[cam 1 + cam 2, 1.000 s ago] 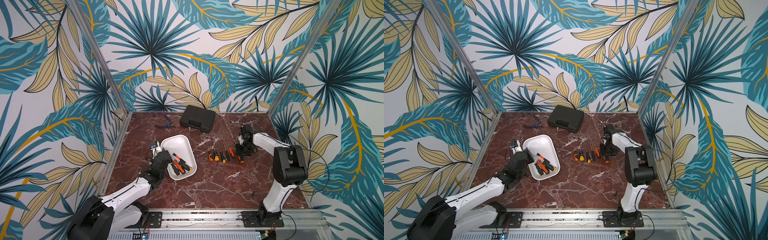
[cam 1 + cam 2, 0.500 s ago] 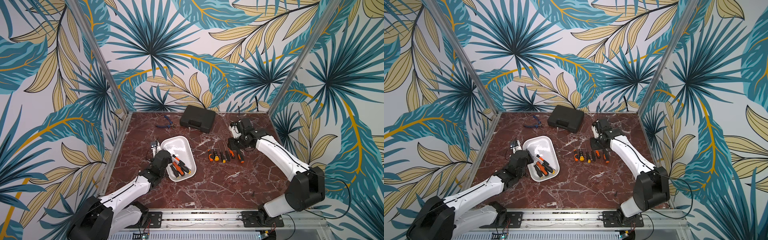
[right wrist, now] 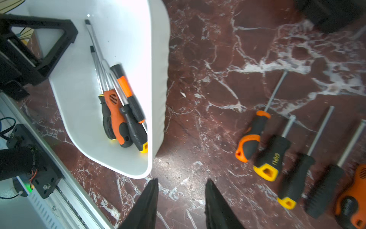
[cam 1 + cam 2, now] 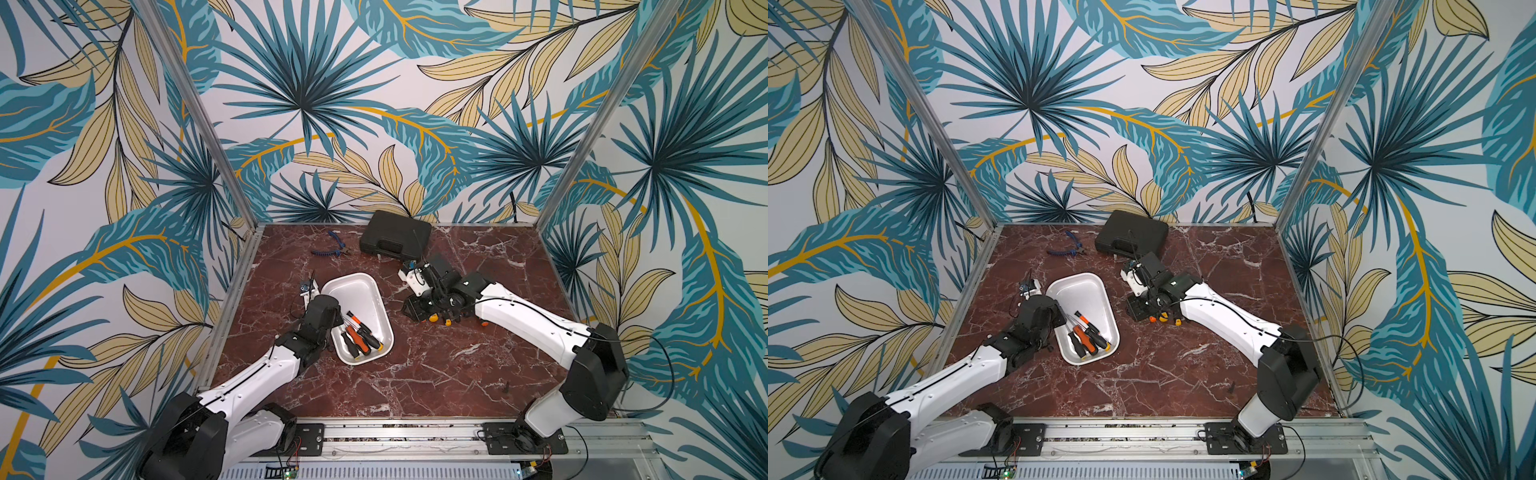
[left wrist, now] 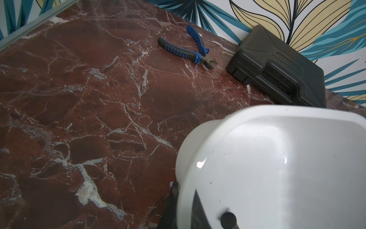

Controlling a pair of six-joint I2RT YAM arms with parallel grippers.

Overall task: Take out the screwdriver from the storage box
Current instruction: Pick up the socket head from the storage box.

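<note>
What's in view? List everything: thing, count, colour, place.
storage box: one, white, left of the table's centre
screwdrivers in the box: four, orange, black and yellow handles, heaped at its near end
screwdrivers on the table: six, same colours, in a row right of the box
pliers: one, blue and black handles, back of the table, left of the case
case: one, black, closed, by the back wall
table: one, red-brown marble
left gripper: black, shut on the box's rim
right gripper: black, open, empty, over bare table between box and row
</note>
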